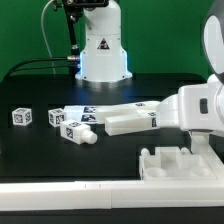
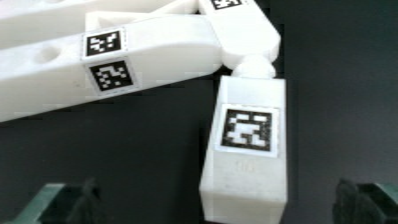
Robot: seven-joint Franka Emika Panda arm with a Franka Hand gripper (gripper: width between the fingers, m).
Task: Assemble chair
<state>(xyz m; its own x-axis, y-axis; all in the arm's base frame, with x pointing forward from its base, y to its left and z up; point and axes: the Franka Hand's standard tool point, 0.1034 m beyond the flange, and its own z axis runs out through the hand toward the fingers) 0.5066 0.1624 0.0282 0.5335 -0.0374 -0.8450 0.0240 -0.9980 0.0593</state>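
In the wrist view my gripper (image 2: 217, 203) is open, with dark fingers (image 2: 71, 200) set wide apart on either side of a long white chair piece (image 2: 249, 150) that carries a square tag. The fingers do not touch it. That piece meets other white tagged chair pieces (image 2: 107, 60) at its far end. In the exterior view the long white pieces (image 1: 125, 118) lie mid-table, and my arm's white wrist (image 1: 198, 105) hangs over their end at the exterior view's right, hiding the fingers. Two short tagged chair pieces (image 1: 78, 128) lie to the exterior view's left.
A small lone tagged cube (image 1: 21, 116) sits at the exterior view's far left. A white recessed piece (image 1: 180, 160) lies near the front edge at the right. The robot base (image 1: 100, 50) stands at the back with cables beside it.
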